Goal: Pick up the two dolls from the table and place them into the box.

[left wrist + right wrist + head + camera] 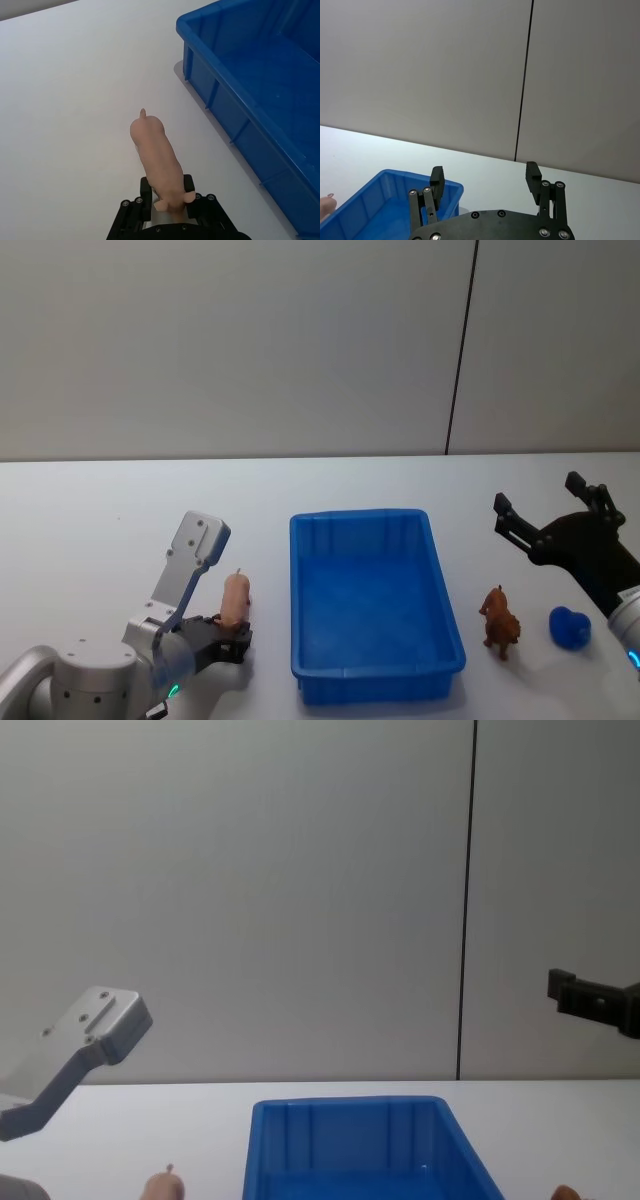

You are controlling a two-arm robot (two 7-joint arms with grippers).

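Observation:
A pale pink pig-like doll (236,600) lies on the white table (100,530) just left of the blue box (360,516). My left gripper (226,629) is shut on the doll's near end; in the left wrist view its black fingers (145,188) press both sides of the doll (155,155), with the box (215,95) beside it. A brown dog-like doll (499,621) stands right of the box. My right gripper (537,493) hangs open in the air beyond it, its jaws spread wide and holding nothing (485,171).
A small blue object (570,628) sits on the table right of the brown doll. The box (340,1140) holds nothing. A grey wall with a dark vertical seam (460,350) rises behind the table's far edge.

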